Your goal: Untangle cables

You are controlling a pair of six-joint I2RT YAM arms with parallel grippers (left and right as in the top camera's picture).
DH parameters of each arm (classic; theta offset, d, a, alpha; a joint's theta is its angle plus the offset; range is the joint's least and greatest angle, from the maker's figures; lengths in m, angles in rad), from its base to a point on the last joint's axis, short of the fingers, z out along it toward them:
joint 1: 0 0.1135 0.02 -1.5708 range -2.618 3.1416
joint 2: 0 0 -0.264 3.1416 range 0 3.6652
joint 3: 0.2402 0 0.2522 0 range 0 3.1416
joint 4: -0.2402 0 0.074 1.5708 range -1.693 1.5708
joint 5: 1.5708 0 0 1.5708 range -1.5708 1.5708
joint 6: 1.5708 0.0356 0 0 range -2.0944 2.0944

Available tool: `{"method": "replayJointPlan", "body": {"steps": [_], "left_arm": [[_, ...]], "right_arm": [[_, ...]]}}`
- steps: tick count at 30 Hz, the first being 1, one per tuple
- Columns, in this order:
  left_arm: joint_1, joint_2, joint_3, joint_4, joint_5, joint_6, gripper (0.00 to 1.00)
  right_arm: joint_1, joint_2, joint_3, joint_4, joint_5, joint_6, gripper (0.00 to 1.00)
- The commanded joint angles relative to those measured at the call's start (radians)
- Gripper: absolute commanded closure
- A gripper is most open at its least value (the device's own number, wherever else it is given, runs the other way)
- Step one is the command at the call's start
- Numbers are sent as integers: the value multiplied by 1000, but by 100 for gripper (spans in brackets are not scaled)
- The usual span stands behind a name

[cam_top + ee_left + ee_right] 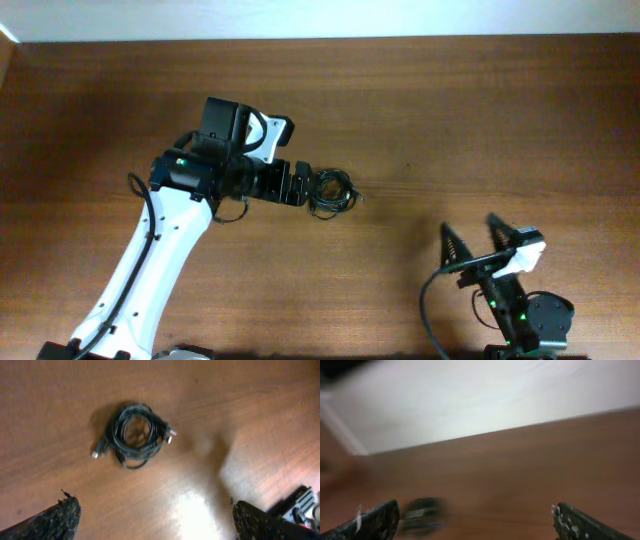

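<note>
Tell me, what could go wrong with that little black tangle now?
The small black coiled bundle of thin cables lies in one tight loop, so the wide-open left claw might lift everything together instead of one strand. The right claw sits far away, so nothing pins the bundle; it may simply slide across the brown wooden table.

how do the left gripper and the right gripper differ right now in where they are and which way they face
The left gripper is out at mid-table, right beside the cable bundle. The right gripper is at the near right edge of the table, far from the bundle. The left gripper is tilted toward the tabletop, while the right gripper faces across the table toward the wall. Both are wide open and hold nothing.
</note>
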Motion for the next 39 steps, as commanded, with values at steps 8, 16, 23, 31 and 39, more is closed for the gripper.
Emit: {"method": "replayJointPlan", "body": {"steps": [8,16,23,31,39], "left_arm": [[0,9,14,40,31,-25,1],[0,9,14,0,76,-25,1],[-1,9,14,30,78,-25,1],[0,9,14,26,80,-25,1],[0,15,14,38,56,-26,1]], "right_arm": [[3,-7,35,577,-362,468,2],[-166,38,630,-183,-206,-43,2],[-262,349,1165,-1049,10,-185,2],[-261,705,1276,-1355,-172,-266,2],[-259,974,1270,-1395,-526,-266,1]]}}
